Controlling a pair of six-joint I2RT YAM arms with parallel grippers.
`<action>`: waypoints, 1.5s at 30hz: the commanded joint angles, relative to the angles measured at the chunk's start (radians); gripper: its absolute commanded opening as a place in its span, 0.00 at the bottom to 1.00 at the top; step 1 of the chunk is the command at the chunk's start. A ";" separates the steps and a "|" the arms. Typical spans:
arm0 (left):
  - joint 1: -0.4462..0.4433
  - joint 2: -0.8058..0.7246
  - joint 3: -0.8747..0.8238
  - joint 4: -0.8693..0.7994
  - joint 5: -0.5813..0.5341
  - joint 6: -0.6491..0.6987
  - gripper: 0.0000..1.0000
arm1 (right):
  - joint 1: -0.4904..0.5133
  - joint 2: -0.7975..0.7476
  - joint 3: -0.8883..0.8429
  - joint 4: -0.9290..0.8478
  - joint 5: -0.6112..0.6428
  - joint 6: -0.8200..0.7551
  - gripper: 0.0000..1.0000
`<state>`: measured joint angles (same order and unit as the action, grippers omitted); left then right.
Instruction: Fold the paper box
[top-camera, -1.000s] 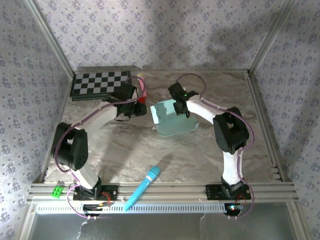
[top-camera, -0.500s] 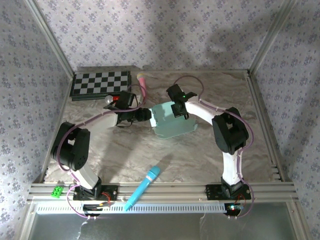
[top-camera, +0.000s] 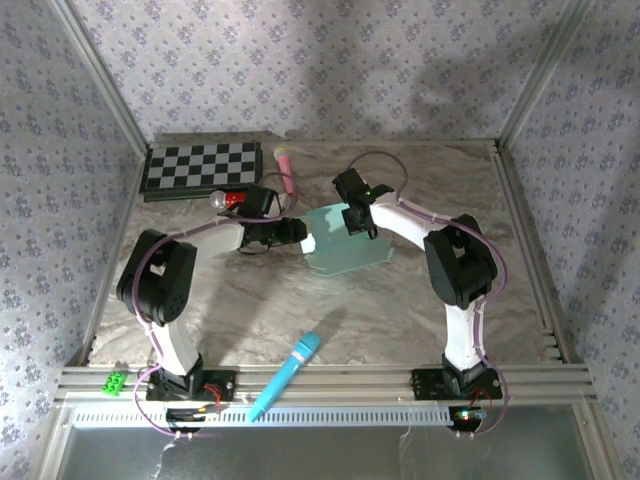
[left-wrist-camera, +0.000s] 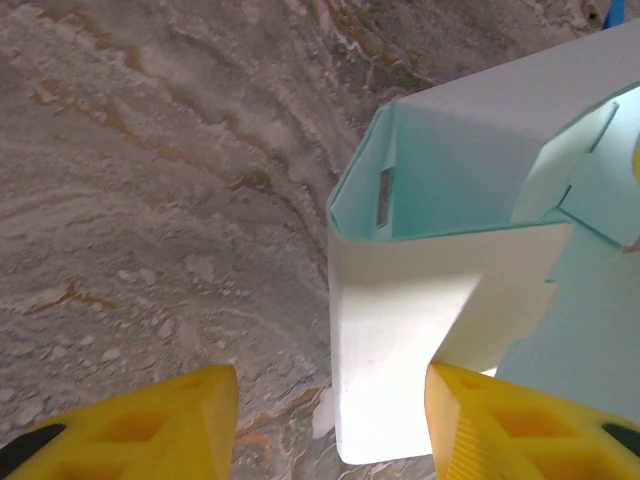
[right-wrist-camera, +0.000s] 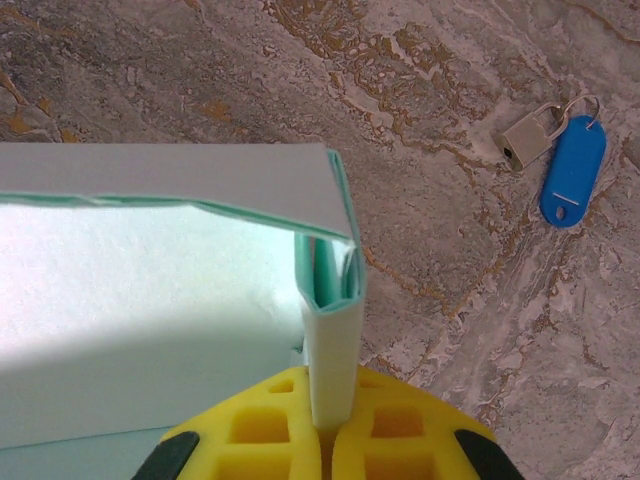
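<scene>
The paper box (top-camera: 345, 245), pale mint card partly folded, lies mid-table with walls raised. My right gripper (top-camera: 356, 218) is at its far edge. In the right wrist view that gripper (right-wrist-camera: 330, 428) is shut on a doubled upright wall of the paper box (right-wrist-camera: 150, 290). My left gripper (top-camera: 300, 232) is at the box's left side. From the left wrist, the left gripper (left-wrist-camera: 330, 425) is open, and a white flap of the paper box (left-wrist-camera: 400, 360) lies between its yellow fingers (left-wrist-camera: 130, 430), close to the right one.
A chessboard (top-camera: 205, 165) lies at the back left, with a pink item (top-camera: 285, 163) beside it. A blue microphone (top-camera: 288, 372) lies near the front edge, and a green block (top-camera: 115, 381) sits on the front rail. A padlock (right-wrist-camera: 525, 140) with a blue tag (right-wrist-camera: 572, 172) lies beside the box.
My left gripper has moved down a little by the box's left edge and opened wider. The box shifted slightly. My right gripper kept its hold.
</scene>
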<state>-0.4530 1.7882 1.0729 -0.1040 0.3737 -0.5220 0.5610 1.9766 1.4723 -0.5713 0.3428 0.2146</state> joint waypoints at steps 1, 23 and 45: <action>0.001 0.016 0.042 0.058 0.052 -0.019 0.51 | 0.014 0.012 0.000 -0.047 -0.005 0.003 0.06; -0.040 0.162 0.245 -0.166 -0.058 0.007 0.27 | 0.043 0.041 0.036 -0.080 -0.051 0.019 0.06; -0.125 0.273 0.469 -0.545 -0.323 0.017 0.00 | 0.062 0.069 0.084 -0.107 -0.149 0.037 0.07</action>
<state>-0.5465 2.0304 1.5181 -0.5774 0.0677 -0.5186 0.5987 2.0090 1.5276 -0.6441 0.2447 0.2745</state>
